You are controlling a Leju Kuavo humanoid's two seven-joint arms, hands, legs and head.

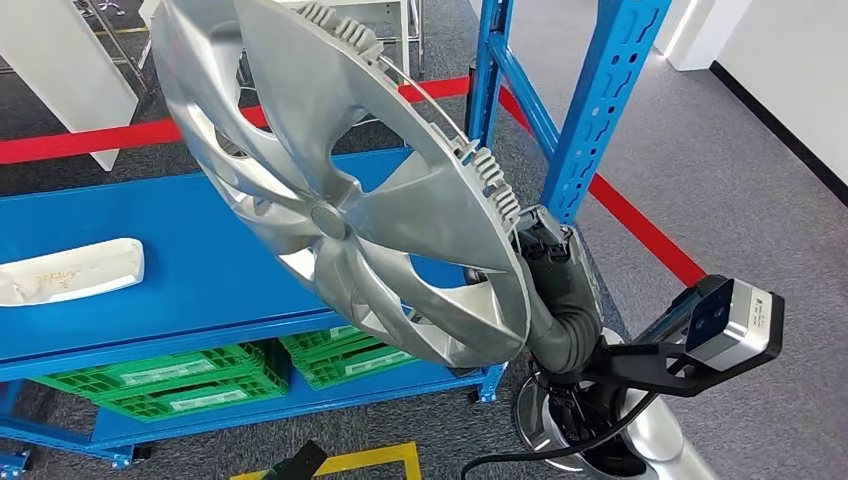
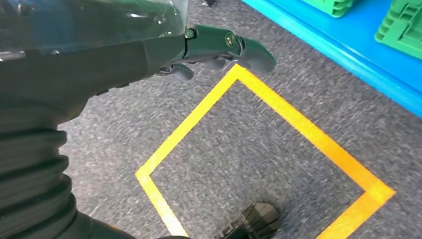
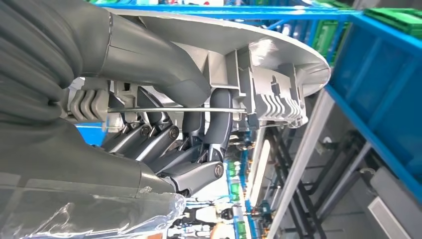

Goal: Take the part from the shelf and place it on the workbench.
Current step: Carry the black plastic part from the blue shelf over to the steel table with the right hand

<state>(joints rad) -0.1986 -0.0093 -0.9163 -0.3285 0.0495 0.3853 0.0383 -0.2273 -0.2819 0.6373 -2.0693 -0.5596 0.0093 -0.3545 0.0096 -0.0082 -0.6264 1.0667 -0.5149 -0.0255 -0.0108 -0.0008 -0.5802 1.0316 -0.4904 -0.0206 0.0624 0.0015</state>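
In the head view, a silver hubcap is held up in the air by the right hand, which is clamped on the rim at the cap's lower right edge. The cap is tilted, its spoked face turned toward the camera, and it hangs in front of the blue shelf, over the shelf's right end and front edge, clear of the surface. A white part lies on the shelf near its left edge. On the lower level, green trays are seen under the front edge. A blue post rises at the shelf's right rear corner. A red belt is strung above the grey carpet behind and to the right of the shelf. Yellow tape is seen on the floor in front.

In the left wrist view, the left hand hangs over the carpet with nothing in it; its fingers are loosely curled. A square of yellow tape is marked on the floor below it, and the blue lower shelf with green trays lies beyond.

In the right wrist view, the right hand is seen gripping the hubcap: the thumb is pressed on one face of the rim and the dark fingers are curled behind it, among the ribbed clips and the wire ring. Blue shelf framing stands beyond.
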